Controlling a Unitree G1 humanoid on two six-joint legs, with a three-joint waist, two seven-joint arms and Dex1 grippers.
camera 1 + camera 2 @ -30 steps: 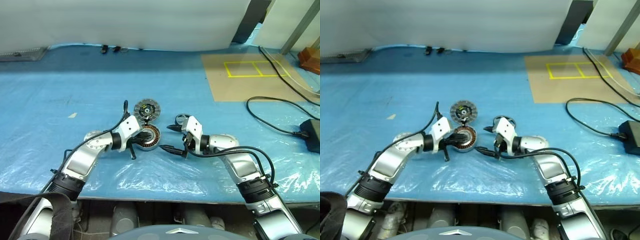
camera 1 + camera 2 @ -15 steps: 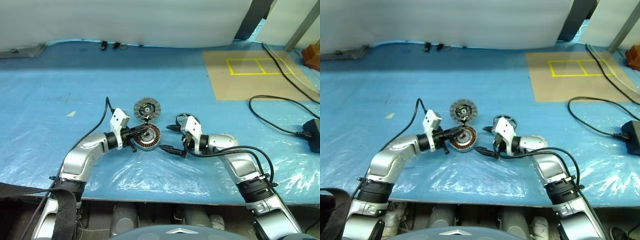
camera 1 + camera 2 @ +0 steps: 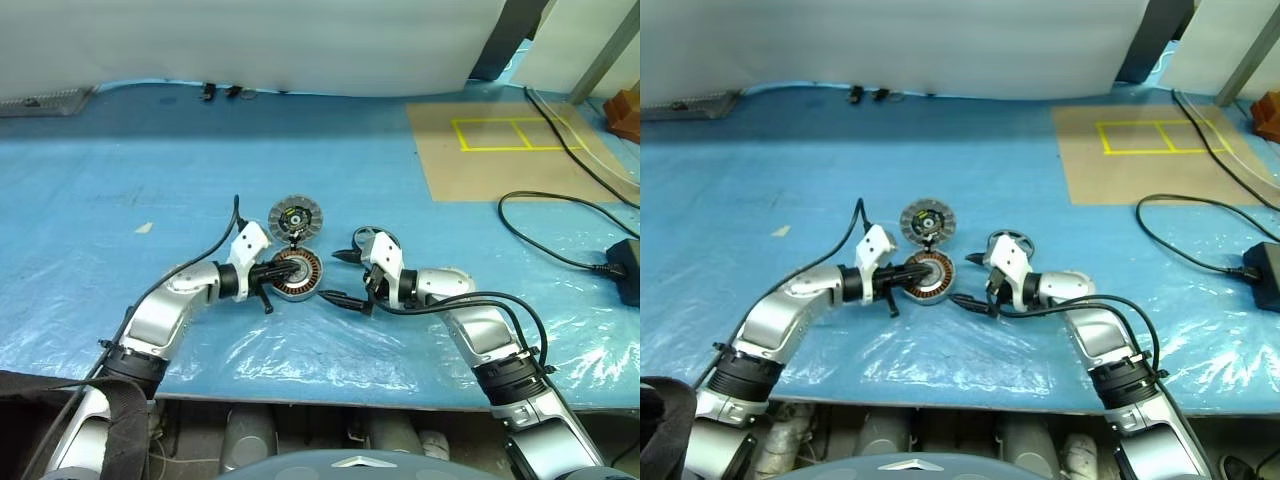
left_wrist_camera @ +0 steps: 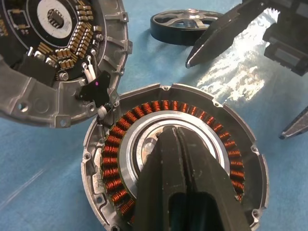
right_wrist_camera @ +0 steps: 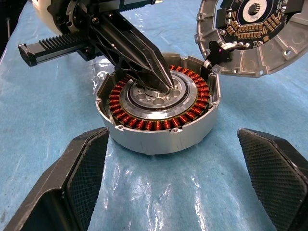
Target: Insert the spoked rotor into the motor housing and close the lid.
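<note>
Blue sheeting; closed, empty left gripper [image 4: 179, 137] hides motor housing [image 5: 159, 103] centre; right gripper [image 5: 185, 180] gapes empty.

No readable text, labels, brand names or numbers appear anywhere in the scene. The only marking is a yellow tape outline [image 3: 510, 137] of two side-by-side rectangles, on a brown board [image 3: 440, 175] lying far right on the table.
</note>
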